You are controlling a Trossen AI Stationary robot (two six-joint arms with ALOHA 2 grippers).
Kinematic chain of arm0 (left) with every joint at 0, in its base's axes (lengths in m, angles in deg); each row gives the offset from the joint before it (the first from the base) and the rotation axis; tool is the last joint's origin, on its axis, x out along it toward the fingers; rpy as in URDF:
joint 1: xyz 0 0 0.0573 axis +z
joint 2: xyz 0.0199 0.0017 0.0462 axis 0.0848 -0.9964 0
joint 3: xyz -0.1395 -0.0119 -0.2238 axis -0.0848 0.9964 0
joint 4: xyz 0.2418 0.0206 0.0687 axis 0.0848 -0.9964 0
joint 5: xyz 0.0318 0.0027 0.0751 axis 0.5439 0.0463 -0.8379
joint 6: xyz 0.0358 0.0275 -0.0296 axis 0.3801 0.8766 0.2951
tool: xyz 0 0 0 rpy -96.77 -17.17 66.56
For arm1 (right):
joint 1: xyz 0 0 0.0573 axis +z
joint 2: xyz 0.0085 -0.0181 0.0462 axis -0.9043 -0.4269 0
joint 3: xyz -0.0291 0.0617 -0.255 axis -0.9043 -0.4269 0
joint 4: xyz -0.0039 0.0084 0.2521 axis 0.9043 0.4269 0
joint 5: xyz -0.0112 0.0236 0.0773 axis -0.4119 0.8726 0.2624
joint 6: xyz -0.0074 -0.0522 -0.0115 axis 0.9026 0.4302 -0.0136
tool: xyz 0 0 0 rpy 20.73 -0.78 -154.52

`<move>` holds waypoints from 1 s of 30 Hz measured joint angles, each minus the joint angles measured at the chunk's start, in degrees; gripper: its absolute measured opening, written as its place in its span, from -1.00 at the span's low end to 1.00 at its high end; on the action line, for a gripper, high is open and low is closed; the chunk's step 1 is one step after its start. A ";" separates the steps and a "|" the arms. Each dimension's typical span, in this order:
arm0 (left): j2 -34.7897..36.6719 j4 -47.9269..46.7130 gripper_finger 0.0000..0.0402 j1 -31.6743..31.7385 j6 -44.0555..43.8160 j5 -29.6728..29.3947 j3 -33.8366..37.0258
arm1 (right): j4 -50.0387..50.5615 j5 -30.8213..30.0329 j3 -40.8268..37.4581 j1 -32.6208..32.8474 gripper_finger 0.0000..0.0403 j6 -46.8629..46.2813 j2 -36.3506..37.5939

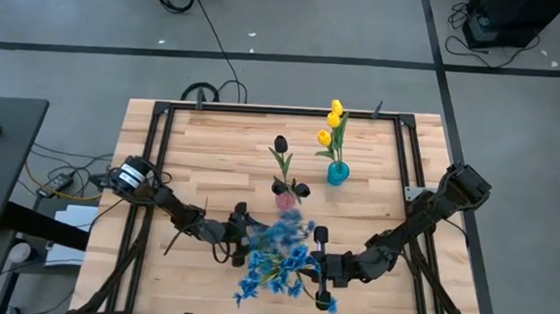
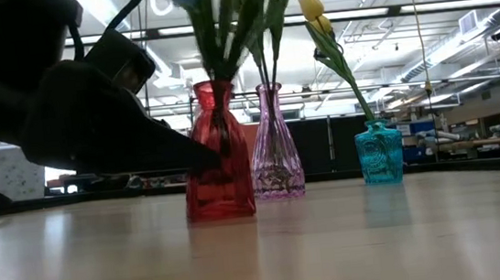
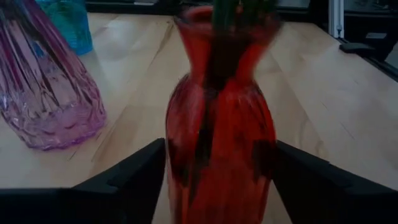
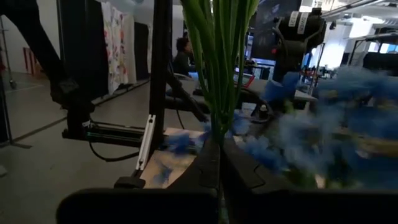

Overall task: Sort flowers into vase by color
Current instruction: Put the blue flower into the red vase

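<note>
The pale wooden surface [image 1: 213, 143] carries three glass vases: a red vase [image 2: 215, 152], a pink vase [image 2: 274, 142] just behind it, and a teal vase [image 2: 379, 152].

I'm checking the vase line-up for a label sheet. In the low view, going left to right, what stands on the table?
Left gripper → red vase → pink vase → teal vase with the yellow tulips.

I count three vases, red [image 2: 215, 152], pink [image 2: 274, 144] and teal [image 2: 380, 152], and two robot arms.
</note>
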 joint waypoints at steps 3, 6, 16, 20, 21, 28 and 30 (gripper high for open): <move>0.24 -0.43 0.56 -0.01 0.08 -0.25 0.24 | 0.02 0.00 0.00 -0.01 -0.94 -0.03 0.00; 0.26 -0.16 0.68 -0.04 0.12 -1.21 0.72 | 0.02 0.02 0.00 0.00 -0.94 -0.35 0.00; 4.42 8.68 0.67 -1.96 1.06 -3.57 9.10 | -0.35 -0.17 0.00 0.72 -0.94 -0.05 0.00; 6.93 13.36 0.67 -3.96 1.23 -3.73 12.91 | -4.62 -0.17 0.02 1.88 -0.94 4.95 -0.07; 7.04 13.91 0.67 -4.67 1.21 -3.71 13.15 | -5.76 -0.17 0.02 2.23 -0.94 6.60 -0.07; 6.99 12.59 0.67 -8.97 1.80 -6.22 10.35 | -7.50 7.97 0.09 0.25 -0.94 10.15 -2.75; 6.99 12.83 0.67 -9.38 3.52 -7.84 9.27 | -7.29 10.43 0.07 -1.53 -0.94 9.32 -4.32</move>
